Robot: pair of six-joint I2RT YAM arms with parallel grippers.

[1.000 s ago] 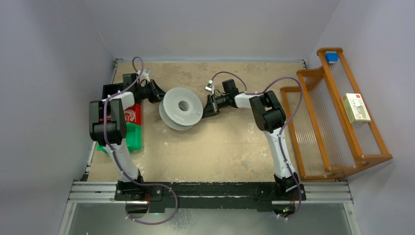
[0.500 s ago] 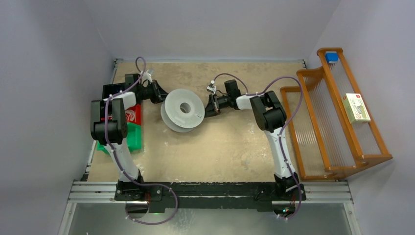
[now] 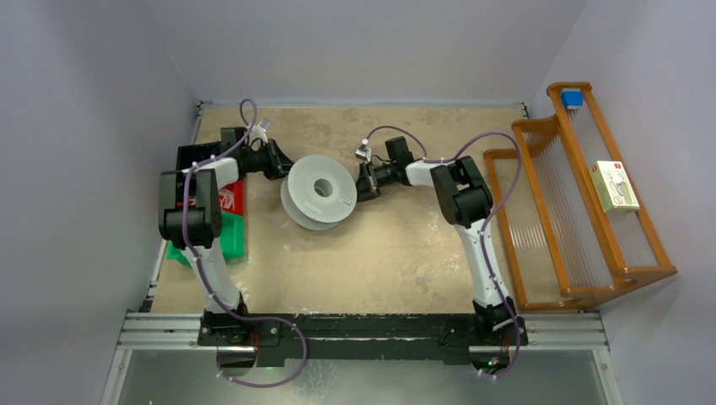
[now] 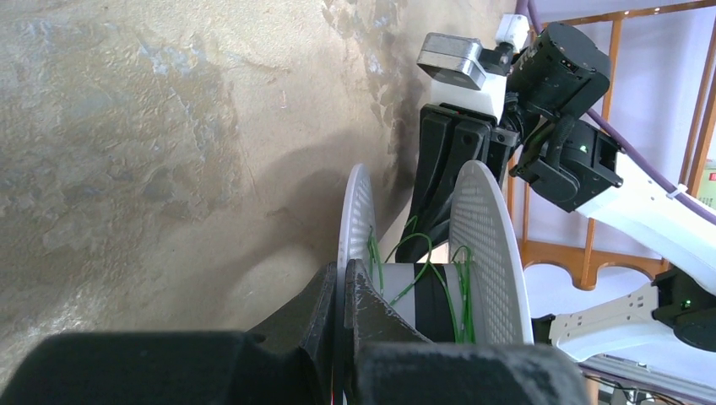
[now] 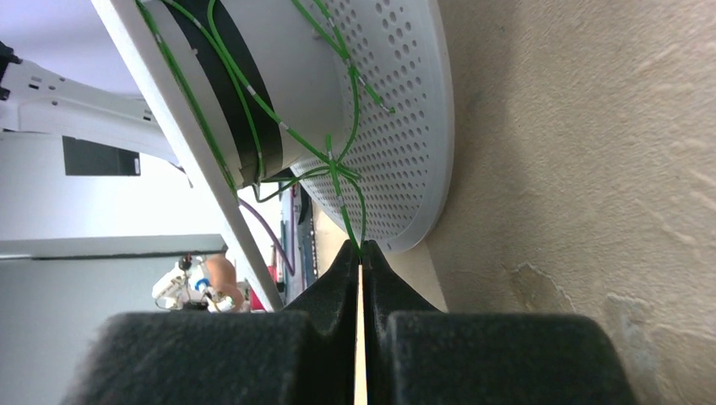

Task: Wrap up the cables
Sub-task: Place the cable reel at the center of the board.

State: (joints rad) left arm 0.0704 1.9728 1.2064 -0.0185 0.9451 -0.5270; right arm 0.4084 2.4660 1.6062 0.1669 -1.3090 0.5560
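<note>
Now | left fingers [image 4: 371, 314] pinched on flange of pale grey perforated plastic spool [image 3: 318, 191] | right fingers [image 5: 397, 291] nipping thin green cable [image 5: 350, 224]

Bright green cables [image 5: 334, 163] stand out against a pale grey spool [image 3: 318, 191] whose flanges are dotted with a regular grid of small holes. A black band [image 5: 224, 89] rings its core. The surface [image 3: 380, 253] is mottled sandy beige. The rack [image 3: 530, 126] is orange-brown wood, the block [image 3: 572, 97] blue, and the box [image 3: 230, 221] pale green and white.
</note>
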